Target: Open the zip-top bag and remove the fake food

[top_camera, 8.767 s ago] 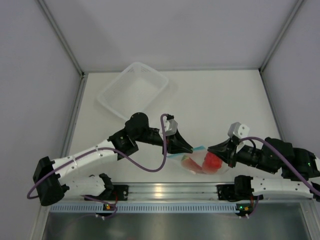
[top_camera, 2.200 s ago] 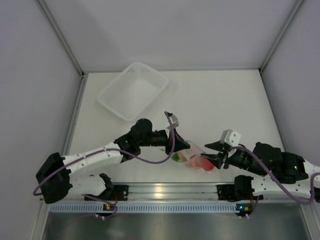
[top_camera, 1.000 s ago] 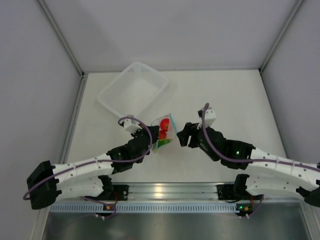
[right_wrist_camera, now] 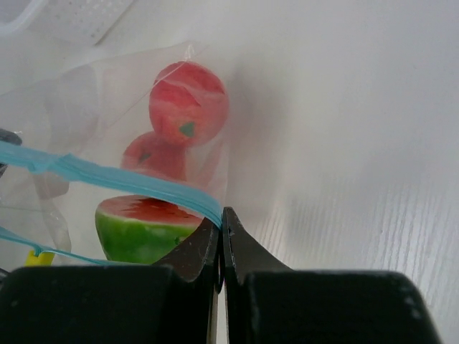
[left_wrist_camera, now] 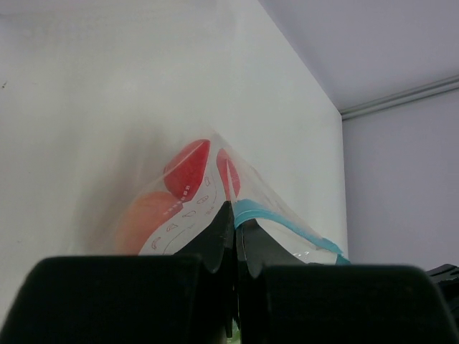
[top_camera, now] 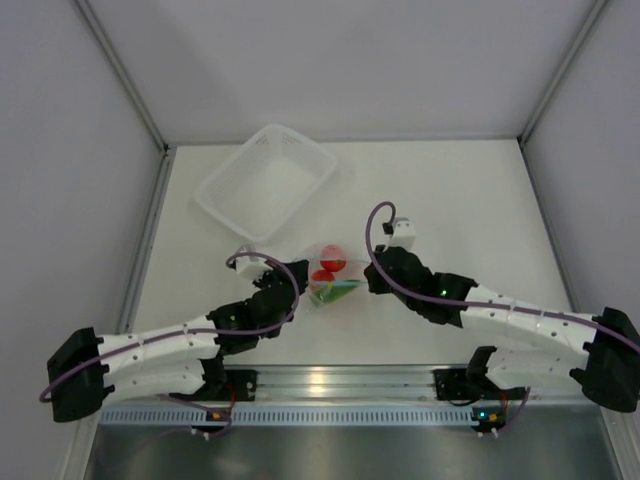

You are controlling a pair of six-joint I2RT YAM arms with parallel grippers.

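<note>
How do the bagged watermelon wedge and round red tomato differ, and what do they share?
Colour: the watermelon wedge has green rind and red flesh; the tomato is red with a small green mark. Shape: the wedge has a flat cut face; the tomato is round. Place: the wedge lies by the blue zip strip; the tomato deeper in. Both sit inside the clear zip-top bag.

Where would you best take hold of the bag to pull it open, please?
At the blue zip strip, one lip per tool, from opposite sides. The strip forms a firmer ridge along the mouth; the rest of the bag is slack film. The left tool and right tool are shut on it there, which looks sound.
</note>
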